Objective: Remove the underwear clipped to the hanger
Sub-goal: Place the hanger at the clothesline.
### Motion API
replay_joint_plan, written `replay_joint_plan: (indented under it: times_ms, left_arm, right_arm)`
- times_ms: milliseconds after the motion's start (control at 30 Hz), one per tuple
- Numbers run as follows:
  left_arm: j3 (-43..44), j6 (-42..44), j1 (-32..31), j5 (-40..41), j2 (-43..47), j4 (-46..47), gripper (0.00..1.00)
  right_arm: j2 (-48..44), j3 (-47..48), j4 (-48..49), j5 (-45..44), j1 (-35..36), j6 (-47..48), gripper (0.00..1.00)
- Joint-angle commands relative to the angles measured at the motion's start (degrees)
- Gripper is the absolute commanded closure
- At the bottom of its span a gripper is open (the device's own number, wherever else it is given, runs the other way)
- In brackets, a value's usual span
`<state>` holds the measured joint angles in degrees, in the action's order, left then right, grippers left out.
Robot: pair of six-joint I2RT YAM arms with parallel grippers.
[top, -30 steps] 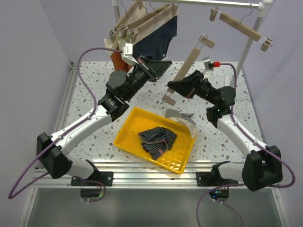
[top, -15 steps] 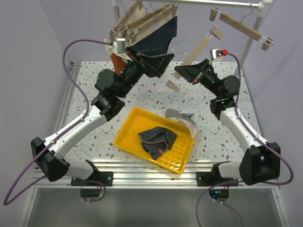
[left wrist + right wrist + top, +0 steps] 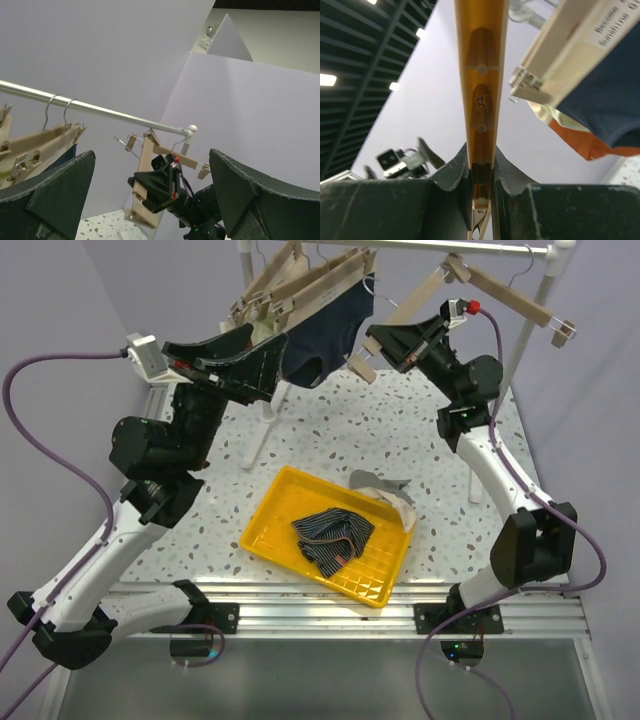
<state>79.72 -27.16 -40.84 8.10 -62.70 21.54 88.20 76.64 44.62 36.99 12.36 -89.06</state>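
Observation:
Navy underwear (image 3: pixel 325 335) hangs from clips on the wooden hangers (image 3: pixel 300 280) bunched at the left of the rail (image 3: pixel 440 248). In the right wrist view, orange-red underwear (image 3: pixel 590 145) and a pale cream piece (image 3: pixel 555 117) show beside the navy one (image 3: pixel 605 85). My left gripper (image 3: pixel 262 352) is raised just left of these clothes, open and holding nothing (image 3: pixel 152 155). My right gripper (image 3: pixel 400 340) is shut on a bare wooden hanger (image 3: pixel 415 310), whose bar (image 3: pixel 481 75) is pinched between its pads, close under the rail.
A yellow tray (image 3: pixel 270 510) at the table's front middle holds striped navy underwear (image 3: pixel 335 530) and a grey-white piece (image 3: pixel 385 490). Another bare hanger (image 3: pixel 510 295) hangs at the right of the rail. The white rack post (image 3: pixel 525 330) stands at the right.
My left gripper has opened, and its arm has swung up and to the left. My right arm has lifted the bare hanger up to the rail.

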Motion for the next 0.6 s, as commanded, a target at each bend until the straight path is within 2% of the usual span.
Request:
replay_joint_plan:
  times_ms: [0, 133, 367, 567]
  left_arm:
    - [-3.7, 1.3, 0.4, 4.1, 1.9, -2.1, 0.00]
    - [-5.7, 0.4, 0.4, 5.3, 3.3, -2.5, 0.00]
    - [-6.2, 0.1, 0.4, 5.4, 3.8, -3.8, 0.00]
    - [-6.5, -0.6, 0.4, 5.3, 3.7, -4.8, 0.00]
  right_arm:
    - [-0.1, 6.1, 6.4, -4.1, 0.0, -3.8, 1.00]
    - [0.7, 6.9, 11.0, -6.2, 0.9, -2.5, 1.00]
    - [1.8, 3.6, 11.1, -6.8, 2.6, -4.2, 1.00]
    - [4.9, 7.6, 13.4, -7.9, 2.7, -8.5, 1.00]
